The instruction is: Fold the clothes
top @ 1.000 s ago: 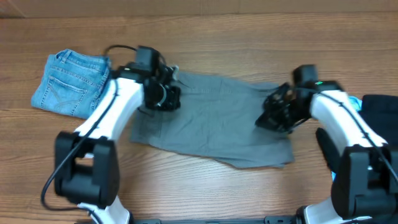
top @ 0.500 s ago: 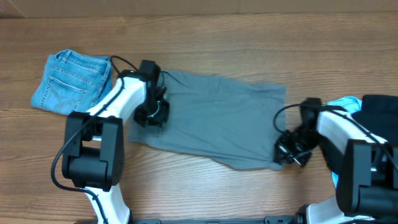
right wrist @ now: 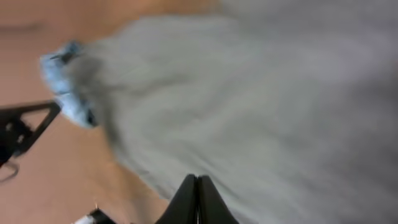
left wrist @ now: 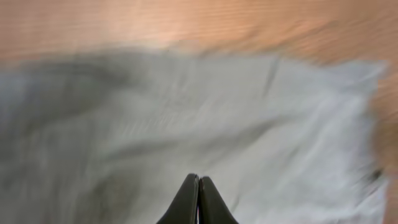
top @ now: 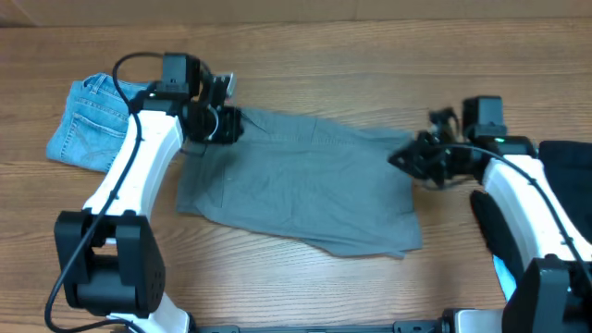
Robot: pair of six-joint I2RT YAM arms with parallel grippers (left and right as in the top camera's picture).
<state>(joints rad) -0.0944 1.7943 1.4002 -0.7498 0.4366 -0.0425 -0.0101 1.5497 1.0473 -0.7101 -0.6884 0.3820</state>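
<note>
Mid-table, overhead view: grey shorts lie spread flat on the wooden table, long axis running L–R. A few wrinkles, bottom edge slanting down toward the R. Not folded yet.

L pincer sits at the shorts' top-L corner, right over the fabric edge. L wrist cam: both fingers pressed together tip to tip. Grey cloth fills most of the view beneath, w/ a strip of bare wood along the top. Can't tell whether any fabric is nipped btw the tips, pic is blurred.

R pincer is at the shorts' R edge, near the top-R corner, pointing L toward the cloth. R wrist cam: its two tips are also closed tight against each other, grey cloth across the frame, heavy blur. Same caveat: contact w/ cloth not resolvable.

Other items:
- Folded denim-blue garment on the table's L side, pocket stitching up, apart from the grey shorts, L arm crossing btw them.
- Far R edge: black garment, partly behind the R arm.
- Small light-blue scrap peeks out next to the R arm's lower part, too small to ID.
- R wrist cam also shows a blue blob past the cloth's far edge, too blurred to name.
</note>
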